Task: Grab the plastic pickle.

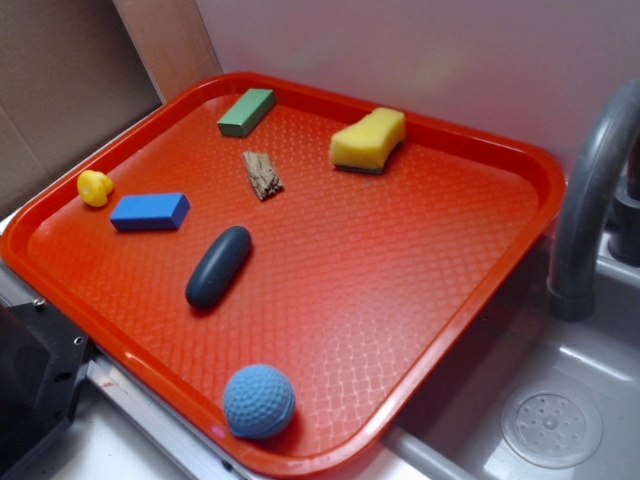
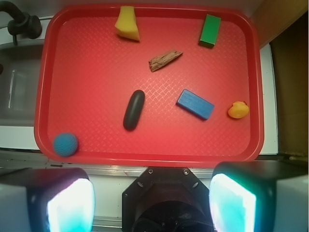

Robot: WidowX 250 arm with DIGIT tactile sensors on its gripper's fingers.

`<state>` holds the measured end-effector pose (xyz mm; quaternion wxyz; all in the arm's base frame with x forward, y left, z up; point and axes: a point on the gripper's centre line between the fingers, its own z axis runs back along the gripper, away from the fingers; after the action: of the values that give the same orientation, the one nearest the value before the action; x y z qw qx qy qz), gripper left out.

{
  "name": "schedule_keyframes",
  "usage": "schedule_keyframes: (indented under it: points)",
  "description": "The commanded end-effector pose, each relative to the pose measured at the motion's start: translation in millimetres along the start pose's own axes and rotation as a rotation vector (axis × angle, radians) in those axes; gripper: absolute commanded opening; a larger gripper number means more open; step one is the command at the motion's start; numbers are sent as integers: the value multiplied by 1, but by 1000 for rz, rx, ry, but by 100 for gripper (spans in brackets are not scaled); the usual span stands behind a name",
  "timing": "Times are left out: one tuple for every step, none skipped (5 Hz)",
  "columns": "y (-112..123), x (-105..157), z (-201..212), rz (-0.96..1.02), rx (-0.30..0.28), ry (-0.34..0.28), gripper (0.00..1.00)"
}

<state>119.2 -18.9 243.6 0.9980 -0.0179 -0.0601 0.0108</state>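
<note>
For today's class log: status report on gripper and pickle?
Gripper open, high above tray. Pickle lies untouched mid-tray. Nothing in the way.

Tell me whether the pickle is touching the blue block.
Apart. The wrist view shows bare red tray between the pickle and the blue block; the exterior view shows the same gap.

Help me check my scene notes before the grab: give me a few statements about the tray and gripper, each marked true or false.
1. The dark blue-grey plastic pickle capsule lies on the red plastic tray. True.
2. The gripper is shut on the pickle. False: it is open, high above the tray.
3. The dimpled light-blue ball touches the pickle. False: they lie apart.
4. The flat bright-blue rectangular block lies between the pickle and the small yellow toy. True.
</note>
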Motion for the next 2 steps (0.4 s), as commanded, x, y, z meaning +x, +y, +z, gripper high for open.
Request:
schedule_keyframes:
  points:
    - [0,0,0,0,0,0,100]
    - [-9,10,-52,177,10,-10,100]
